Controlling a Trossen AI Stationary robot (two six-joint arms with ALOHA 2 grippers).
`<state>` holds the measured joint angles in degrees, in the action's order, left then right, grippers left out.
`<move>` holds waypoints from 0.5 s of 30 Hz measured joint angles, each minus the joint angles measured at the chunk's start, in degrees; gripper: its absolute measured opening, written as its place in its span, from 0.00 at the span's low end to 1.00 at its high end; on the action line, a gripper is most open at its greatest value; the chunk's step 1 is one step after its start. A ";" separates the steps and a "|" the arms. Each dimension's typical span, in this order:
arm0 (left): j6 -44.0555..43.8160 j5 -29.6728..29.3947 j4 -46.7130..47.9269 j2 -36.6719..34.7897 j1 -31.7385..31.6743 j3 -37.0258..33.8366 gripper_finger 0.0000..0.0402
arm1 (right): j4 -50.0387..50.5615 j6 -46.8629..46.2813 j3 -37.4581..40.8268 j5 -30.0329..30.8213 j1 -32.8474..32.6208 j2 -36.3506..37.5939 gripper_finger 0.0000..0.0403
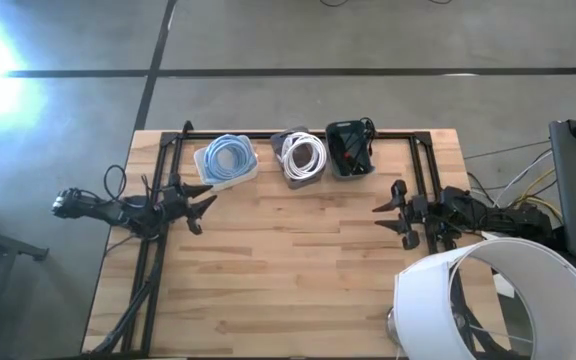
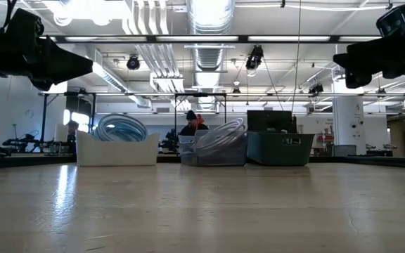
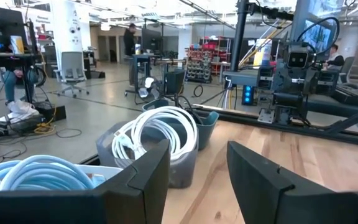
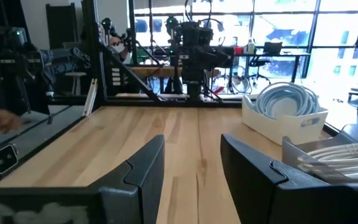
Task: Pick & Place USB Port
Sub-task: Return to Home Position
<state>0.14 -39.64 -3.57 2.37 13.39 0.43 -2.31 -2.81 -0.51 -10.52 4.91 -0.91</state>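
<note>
Three bins stand in a row at the table's far edge. A white bin holds a coil of light-blue cable, a grey bin holds a coil of white cable, and a dark bin holds black items with a red cable. My left gripper hovers open at the table's left side, just near the white bin. My right gripper hovers open at the right side, below the dark bin. Neither holds anything. No separate USB port shows on the table.
A black metal frame runs along the table's far edge and down both sides. A white lamp shade stands over the near right corner. The wooden top between the arms is bare. People and desks show in the room beyond.
</note>
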 joint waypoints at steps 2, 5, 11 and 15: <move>0.01 -0.02 0.02 0.00 0.00 -0.02 0.41 | 0.00 0.02 0.00 0.00 -0.02 -0.04 0.37; 0.00 -0.02 0.04 0.00 0.00 -0.04 0.41 | 0.00 0.25 0.00 0.00 -0.02 0.04 0.37; 0.02 -0.02 0.07 0.00 -0.01 -0.05 0.41 | 0.00 -0.02 0.00 0.02 0.00 0.02 0.37; 0.02 -0.02 0.09 0.00 -0.02 -0.07 0.41 | 0.02 0.24 0.00 0.02 0.00 0.02 0.37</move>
<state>0.16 -39.66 -3.49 2.37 13.37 0.36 -2.28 -2.57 -0.51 -10.50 4.91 -0.89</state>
